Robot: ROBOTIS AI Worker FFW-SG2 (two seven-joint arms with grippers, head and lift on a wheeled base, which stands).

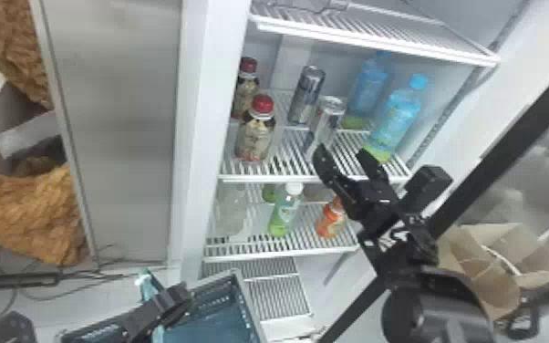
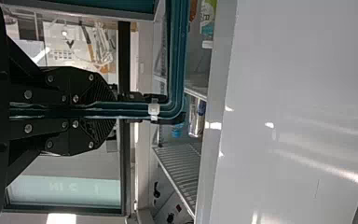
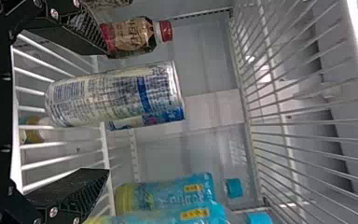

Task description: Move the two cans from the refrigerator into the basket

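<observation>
Right gripper (image 1: pixel 342 151) fingers stand apart in the head view, aimed at the lower part of the front can (image 1: pixel 328 121). Two silver cans stand on a wire shelf (image 1: pixel 278 177) inside the refrigerator (image 1: pixel 207 114), one ahead of the other, both upright with their long axes vertical. Flanking them are two red-capped bottles (image 1: pixel 256 137) on the left and two blue-capped bottles (image 1: pixel 392 118) on the right. One white-capped green bottle (image 1: pixel 285 212) and one orange bottle (image 1: pixel 330 221) stand on the shelf below. Left gripper (image 1: pixel 178 296) is at the one blue basket (image 1: pixel 214 319), low in front of the refrigerator.

In the left wrist view, the left gripper is closed on the basket's rim, its fingers pinching both sides.

In the right wrist view, the front can lies across the gap between the spread fingers, ungripped, its top pointing to the right of the picture. The rear can (image 3: pixel 170 115) shows partly behind it, its long axis nearly parallel.
</observation>
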